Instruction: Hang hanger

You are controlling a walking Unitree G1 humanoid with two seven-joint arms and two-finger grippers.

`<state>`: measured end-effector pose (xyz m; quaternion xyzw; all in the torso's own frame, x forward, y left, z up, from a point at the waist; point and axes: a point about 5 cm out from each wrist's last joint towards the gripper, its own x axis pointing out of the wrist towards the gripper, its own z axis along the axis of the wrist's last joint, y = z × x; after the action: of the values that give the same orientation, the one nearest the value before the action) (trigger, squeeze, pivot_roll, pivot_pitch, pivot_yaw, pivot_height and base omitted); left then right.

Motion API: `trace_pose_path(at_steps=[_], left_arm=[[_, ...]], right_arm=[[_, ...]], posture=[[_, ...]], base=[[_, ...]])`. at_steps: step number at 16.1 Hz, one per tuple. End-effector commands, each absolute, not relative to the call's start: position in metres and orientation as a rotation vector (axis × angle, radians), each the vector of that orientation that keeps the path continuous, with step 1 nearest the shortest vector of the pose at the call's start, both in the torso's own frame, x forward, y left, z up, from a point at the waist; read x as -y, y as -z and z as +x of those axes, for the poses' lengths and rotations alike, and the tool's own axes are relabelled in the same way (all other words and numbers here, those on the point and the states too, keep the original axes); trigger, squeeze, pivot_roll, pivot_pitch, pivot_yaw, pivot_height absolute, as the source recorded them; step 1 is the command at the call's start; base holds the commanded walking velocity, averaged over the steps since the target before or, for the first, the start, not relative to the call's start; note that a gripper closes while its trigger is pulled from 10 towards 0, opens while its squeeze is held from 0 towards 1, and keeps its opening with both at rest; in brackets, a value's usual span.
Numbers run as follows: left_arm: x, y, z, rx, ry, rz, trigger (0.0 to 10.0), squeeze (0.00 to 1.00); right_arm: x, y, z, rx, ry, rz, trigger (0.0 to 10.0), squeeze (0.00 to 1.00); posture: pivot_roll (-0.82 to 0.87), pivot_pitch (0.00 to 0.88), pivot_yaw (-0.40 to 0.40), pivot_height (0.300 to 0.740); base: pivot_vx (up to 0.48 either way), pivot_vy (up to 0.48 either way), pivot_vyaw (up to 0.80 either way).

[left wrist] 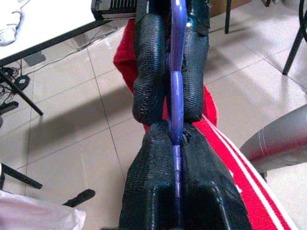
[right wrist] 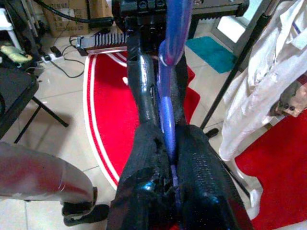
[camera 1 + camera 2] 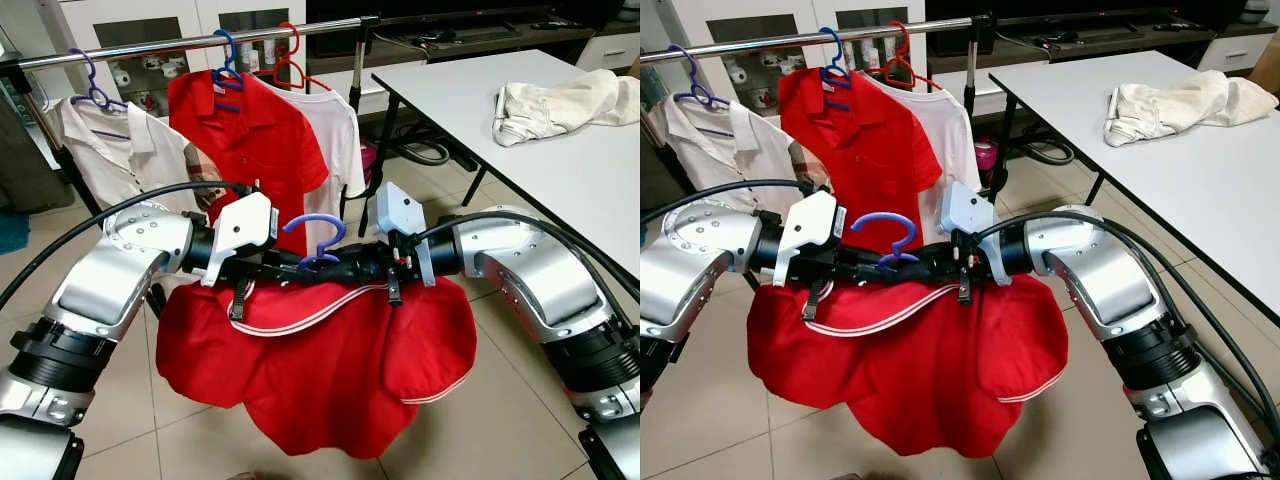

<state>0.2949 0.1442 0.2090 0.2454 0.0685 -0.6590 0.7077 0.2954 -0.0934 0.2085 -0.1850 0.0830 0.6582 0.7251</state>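
A: Status? Blue hanger [image 3: 318,238] with red shirt [image 3: 320,370] is clamped by left gripper [image 3: 290,268] and right gripper [image 3: 345,270], held below rail [image 3: 190,45].

B: Not yet hooked. Lift to rail remains.

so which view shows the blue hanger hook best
The left eye view: the blue hanger hook stands clear above both end effectors, rail behind it. The right eye view shows it much the same. The two wrist views show the hanger edge-on, a thin blue strip clamped between black fingers.

blue hanger [image 3: 318,240] held level, hook up — a red shirt [image 3: 320,365] draped on it, below the rail [image 3: 180,45].
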Motion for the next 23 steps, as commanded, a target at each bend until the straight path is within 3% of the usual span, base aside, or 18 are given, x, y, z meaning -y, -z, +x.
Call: trace_pose_path(at_steps=[1, 5, 6, 7, 8, 16, 21, 22, 23], left_arm=[[-0.138, -0.229, 0.296, -0.042, 1.495, 0.55, 0.0, 0.0], [-0.139, -0.233, 0.303, -0.018, 1.478, 0.539, 0.0, 0.0], [-0.138, -0.235, 0.308, 0.029, 1.447, 0.532, 10.0, 0.0], [-0.137, -0.236, 0.309, 0.044, 1.458, 0.496, 10.0, 0.6], [-0.138, -0.236, 0.309, 0.041, 1.464, 0.481, 10.0, 1.0], [-0.16, -0.248, 0.312, 0.08, 1.429, 0.408, 10.0, 1.0], [-0.171, -0.26, 0.32, 0.228, 1.267, 0.281, 10.0, 1.0], [-0.171, -0.259, 0.32, 0.232, 1.265, 0.239, 10.0, 0.45], [-0.172, -0.256, 0.32, 0.229, 1.258, 0.218, 10.0, 0.0]], right_arm=[[0.097, -0.212, 0.301, -0.182, -1.402, -0.42, 0.0, 0.0], [0.096, -0.214, 0.303, -0.156, -1.384, -0.394, 0.0, 0.0], [0.096, -0.215, 0.3, -0.141, -1.392, -0.382, 0.0, 0.0], [0.097, -0.215, 0.297, -0.131, -1.407, -0.37, 0.0, 0.0], [0.098, -0.215, 0.292, -0.127, -1.425, -0.358, 0.0, 0.0], [0.103, -0.203, 0.279, -0.183, -1.446, -0.319, 0.0, 0.0], [0.106, -0.192, 0.27, -0.201, -1.432, -0.28, 0.0, 0.0], [0.106, -0.189, 0.268, -0.207, -1.417, -0.268, 0.0, 0.0], [0.107, -0.185, 0.267, -0.22, -1.392, -0.268, 0.0, 0.0]], posture=[[-0.16, 0.0, 0.005, 0.74], [-0.16, 0.0, 0.022, 0.74], [-0.16, 0.0, 0.026, 0.74], [-0.16, 0.0, 0.027, 0.74], [-0.16, 0.0, 0.031, 0.74], [-0.15, 0.0, 0.028, 0.74], [-0.14, 0.0, 0.02, 0.74], [-0.14, 0.0, 0.022, 0.74], [-0.14, 0.0, 0.022, 0.74]], base=[[0.0, 0.0, 0.0], [0.0, 0.0, 0.0], [0.0, 0.0, 0.0], [0.0, 0.0, 0.0], [0.0, 0.0, 0.0], [0.0, 0.0, 0.0], [0.0, 0.0, 0.0], [0.0, 0.0, 0.0], [0.0, 0.0, 0.0]])
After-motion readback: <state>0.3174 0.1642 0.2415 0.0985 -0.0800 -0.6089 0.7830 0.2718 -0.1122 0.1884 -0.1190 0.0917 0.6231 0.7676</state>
